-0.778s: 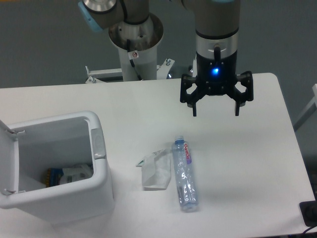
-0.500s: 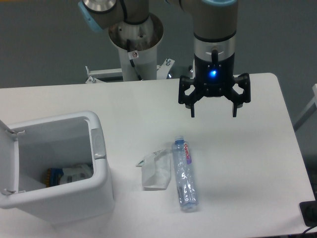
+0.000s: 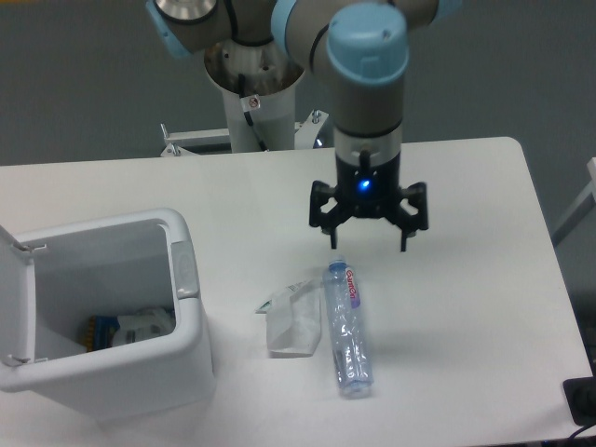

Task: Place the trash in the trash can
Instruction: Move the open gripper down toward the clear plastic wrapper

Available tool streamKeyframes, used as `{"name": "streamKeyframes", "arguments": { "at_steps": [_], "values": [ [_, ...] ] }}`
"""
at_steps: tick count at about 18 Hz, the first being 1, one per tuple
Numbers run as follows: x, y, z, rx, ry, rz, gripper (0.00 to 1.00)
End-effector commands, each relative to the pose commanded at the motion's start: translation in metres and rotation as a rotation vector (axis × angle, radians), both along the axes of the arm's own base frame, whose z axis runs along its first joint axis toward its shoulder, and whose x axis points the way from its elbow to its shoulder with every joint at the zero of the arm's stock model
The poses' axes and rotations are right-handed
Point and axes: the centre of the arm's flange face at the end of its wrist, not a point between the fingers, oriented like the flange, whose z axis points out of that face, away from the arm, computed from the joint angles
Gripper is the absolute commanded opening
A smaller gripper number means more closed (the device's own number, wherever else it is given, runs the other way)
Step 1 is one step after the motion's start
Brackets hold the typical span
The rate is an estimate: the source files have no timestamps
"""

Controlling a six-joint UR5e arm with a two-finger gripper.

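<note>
From the fixed camera, my black two-finger gripper [image 3: 369, 244] hangs spread wide above the cap end of the clear plastic bottle with a pink label [image 3: 346, 328]. The crumpled white paper bag [image 3: 293, 320] lies beside it (touching, apparently). The large white plastic bin [image 3: 112, 312] stands open at left.

A robotics laboratory or test cell is indicated. An industrial-type arm [image 3: 368, 56] with grey links and light blue joint caps is mounted on a metal pedestal [image 3: 253, 79] bolted behind a plain white table [image 3: 484, 279]. A lit blue indicator is seen on the gripper [image 3: 369, 244]. The floor is covered in uniform grey, with no domestic furnishing in view. The table is arranged sparsely, as for a staged trial: an open white trash can [image 3: 102, 312], a crumpled white bag [image 3: 293, 321] and a clear plastic bottle [image 3: 346, 331]. A dark object at the lower right edge [image 3: 582, 400], possibly cabled equipment, is too cropped to identify.
</note>
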Motion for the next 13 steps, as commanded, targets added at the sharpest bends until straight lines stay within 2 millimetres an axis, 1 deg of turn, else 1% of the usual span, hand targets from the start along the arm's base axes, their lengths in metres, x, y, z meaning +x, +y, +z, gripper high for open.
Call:
{"name": "streamKeyframes", "arguments": {
  "at_steps": [1, 2, 3, 5, 8, 9, 10, 13],
  "values": [
    [0.009, 0.007, -0.023, -0.020, 0.009, -0.041, 1.00],
    [0.013, 0.013, -0.038, -0.031, 0.024, -0.090, 1.00],
    [0.017, 0.020, -0.059, -0.056, 0.032, -0.158, 1.00],
    [0.024, 0.030, -0.078, -0.073, 0.013, -0.193, 1.00],
    [0.034, 0.047, -0.120, -0.059, -0.067, -0.204, 1.00],
    [0.034, 0.050, -0.127, -0.023, -0.069, -0.199, 1.00],
    [0.035, 0.053, -0.128, -0.006, -0.076, -0.201, 1.00],
    [0.034, 0.057, -0.144, -0.001, -0.108, -0.204, 1.00]
  ]
}}
